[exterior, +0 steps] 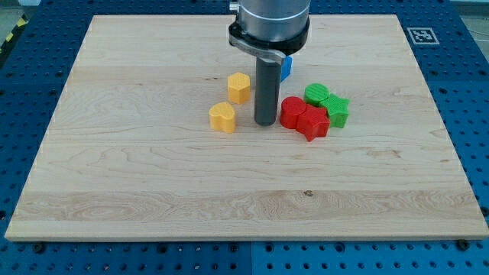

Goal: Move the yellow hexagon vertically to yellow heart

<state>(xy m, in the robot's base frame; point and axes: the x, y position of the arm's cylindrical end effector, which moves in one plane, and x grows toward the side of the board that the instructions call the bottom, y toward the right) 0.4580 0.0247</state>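
Resting on the wooden board point(153, 176), my tip point(265, 123) stands between the yellow blocks and the red ones, touching none of them as far as the view shows. It is a bare dark rod with nothing to clasp, so it holds nothing.

The yellow hexagon point(239, 87) sits just to the view's left of the rod and a little toward the view's top from its lower end, with a narrow strip of bare wood between them. The yellow heart point(222, 116) lies just below and slightly left of the hexagon, close to it but apart; it is roughly level with the tip, on the tip's left.

On the rod's right, a red round block point(291, 111) sits near the tip, pressed against a red star-like block point(314, 122). Behind these, toward the view's right, a green round block point(316, 95) and a green star-like block point(337, 110) crowd in, so the four form one cluster. A blue block point(286, 67) peeks out behind the arm's grey housing point(270, 23); its shape is mostly hidden.

The board lies on a blue perforated table point(466, 92), with a small black-and-white marker point(420, 35) at the board's top right corner.
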